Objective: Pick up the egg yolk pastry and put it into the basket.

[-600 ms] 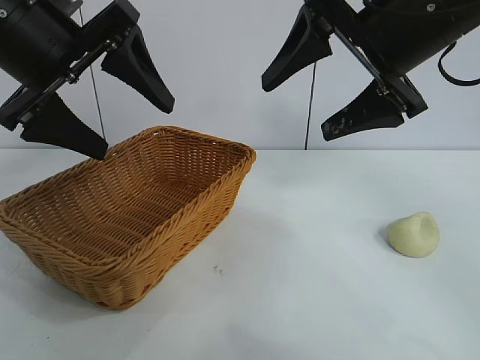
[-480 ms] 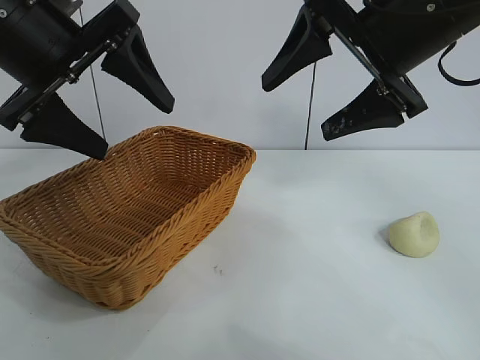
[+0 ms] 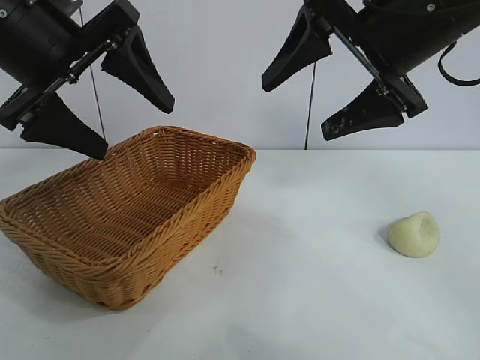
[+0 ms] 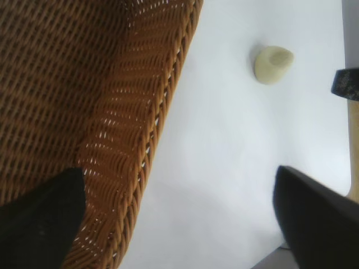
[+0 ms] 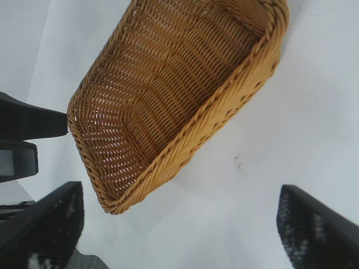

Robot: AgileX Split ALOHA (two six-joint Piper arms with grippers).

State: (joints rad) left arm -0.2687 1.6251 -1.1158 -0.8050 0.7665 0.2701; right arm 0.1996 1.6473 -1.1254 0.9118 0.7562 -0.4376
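Golden-brown woven wicker makes up the large rectangular basket [image 3: 127, 214], which sits on the white table [image 3: 300, 300] at the left of the exterior frame, its braided rim tilted toward the camera. A small pale cream-yellow dome-shaped egg yolk pastry [image 3: 414, 234] lies on the table at the lower right of that frame, well apart from the basket. At upper left the black left gripper [image 3: 101, 101] hangs above the basket's far end with its fingers spread wide and nothing between them. At upper right the black right gripper [image 3: 319, 94] hangs high over the table, its fingers likewise spread wide and gripping nothing.
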